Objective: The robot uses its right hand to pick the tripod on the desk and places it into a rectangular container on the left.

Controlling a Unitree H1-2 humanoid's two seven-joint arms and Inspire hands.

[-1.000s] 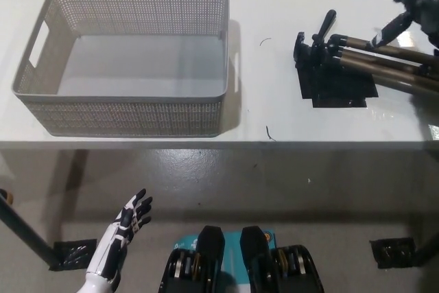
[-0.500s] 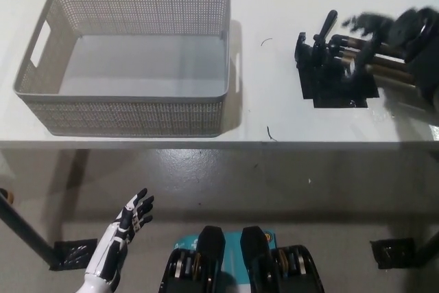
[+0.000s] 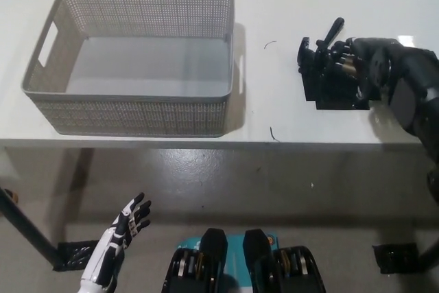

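Head view: right hand (image 3: 367, 66) over tripod (image 3: 322, 60), legs hidden, grip unclear.

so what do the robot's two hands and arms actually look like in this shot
The left hand is white with dark, black-looking fingers and dark patches on the palm side, on a slim white forearm. The right hand is all black, on a bulky black arm with a rounded, slightly glossy casing. No cables or markings can be made out on either.

White desk (image 3: 274, 111) w/ black tape patch (image 3: 336, 94); grey floor (image 3: 274, 190) below.
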